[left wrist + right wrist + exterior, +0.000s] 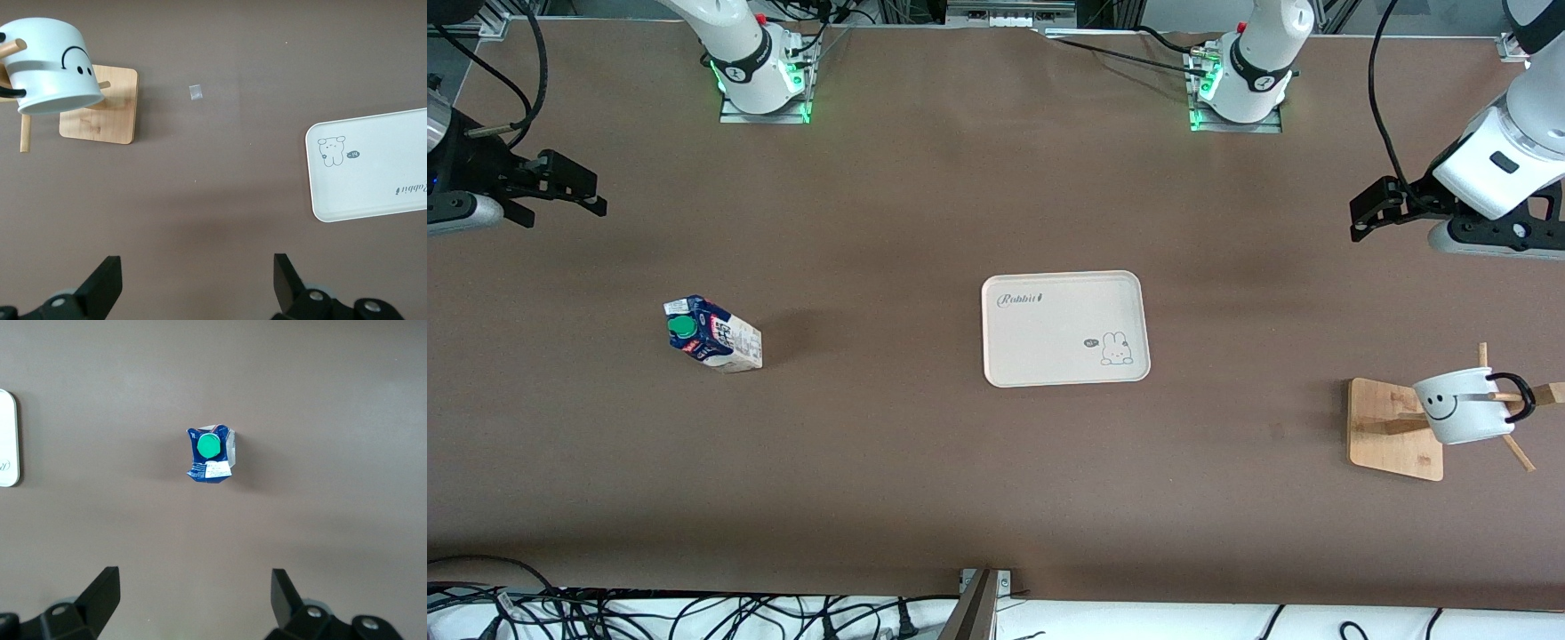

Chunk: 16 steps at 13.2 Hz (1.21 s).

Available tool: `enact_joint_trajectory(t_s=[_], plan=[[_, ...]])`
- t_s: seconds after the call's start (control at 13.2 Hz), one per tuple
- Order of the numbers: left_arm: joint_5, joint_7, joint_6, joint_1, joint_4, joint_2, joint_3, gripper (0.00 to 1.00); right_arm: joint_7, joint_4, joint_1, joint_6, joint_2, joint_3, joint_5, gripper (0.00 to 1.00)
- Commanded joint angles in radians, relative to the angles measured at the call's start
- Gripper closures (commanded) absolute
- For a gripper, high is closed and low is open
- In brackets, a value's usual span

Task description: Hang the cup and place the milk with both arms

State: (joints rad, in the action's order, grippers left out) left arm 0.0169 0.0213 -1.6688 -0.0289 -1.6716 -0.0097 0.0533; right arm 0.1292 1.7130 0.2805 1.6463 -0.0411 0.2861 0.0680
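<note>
So, left arm waiting, right arm moving slowly, nothing grabbed.
My left gripper [1360, 216] and right gripper [587, 192] are spread wide over bare table [925, 462]. Cup [1458, 407] hangs on the wooden rack [1392, 427]; milk [713, 334] stands toward my right arm's end, well apart from the tray [1063, 329].

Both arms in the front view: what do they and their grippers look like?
Both are glossy white jointed arms with black bands; bases glow green beside black cables. The left gripper and right gripper are black, two-fingered, with angular fingers on grey-trimmed mounts.
</note>
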Motion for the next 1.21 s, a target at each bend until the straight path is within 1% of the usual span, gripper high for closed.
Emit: enact_joint_trajectory(t_s=[0.0,0.53,0.83,1.14], plan=[[0.020,-0.001,0.021,-0.002,0.012,-0.007,0.002,0.00,-0.049,0.020,0.009,0.021,-0.008,-0.008,-0.014,0.00],[0.020,0.000,0.021,-0.003,0.013,-0.007,0.002,0.00,-0.049,0.007,0.016,0.024,0.010,-0.008,-0.020,0.00],[0.020,0.000,0.021,-0.003,0.013,-0.007,0.003,0.00,-0.043,-0.067,0.028,0.007,0.062,-0.008,-0.027,0.00],[0.020,0.000,0.021,-0.003,0.015,-0.007,0.003,0.00,-0.039,-0.069,0.026,0.000,0.063,-0.008,-0.027,0.00]])
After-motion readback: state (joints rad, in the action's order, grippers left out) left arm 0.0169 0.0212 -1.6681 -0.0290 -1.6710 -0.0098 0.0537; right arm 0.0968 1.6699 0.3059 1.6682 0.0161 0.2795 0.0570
